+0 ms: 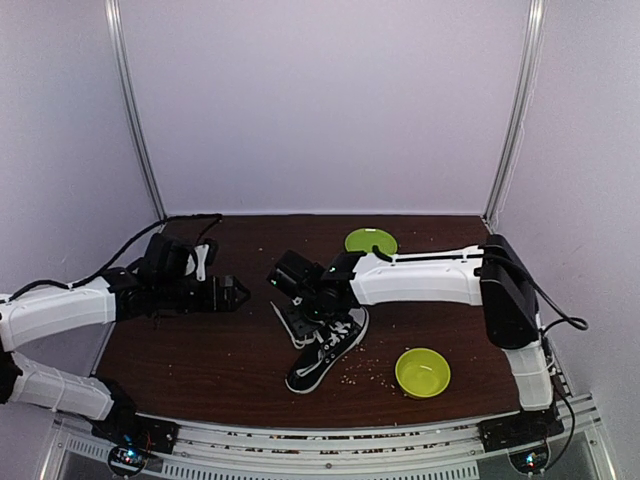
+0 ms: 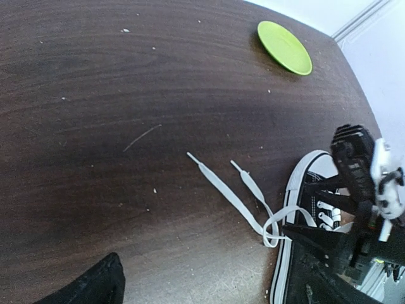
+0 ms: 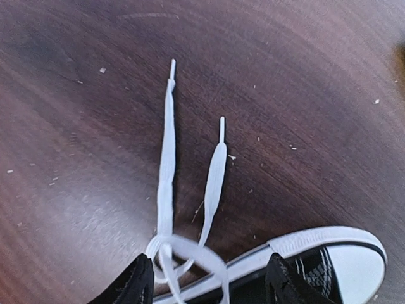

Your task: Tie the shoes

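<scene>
The black sneaker [image 1: 325, 352] lies on the dark wood table with its white toe cap toward the far right. It also shows in the left wrist view [image 2: 316, 190] and the right wrist view [image 3: 335, 259]. Its white laces [image 3: 166, 158] are crossed into a small loop [image 3: 190, 250] beside the rim, and both ends lie straight on the table [image 2: 218, 183]. My right gripper [image 3: 209, 286] is open, its fingers straddling the loop without pinching it; in the top view it [image 1: 303, 318] hangs over the shoe's toe. My left gripper [image 1: 238, 293] is to the shoe's left, apart from the laces. Both of its fingers [image 2: 101, 285] show, wide apart.
A green plate [image 1: 370, 241] lies at the back of the table and also shows in the left wrist view [image 2: 285, 47]. A green bowl [image 1: 422, 372] stands right of the shoe near the front. Small crumbs are scattered on the wood around the shoe.
</scene>
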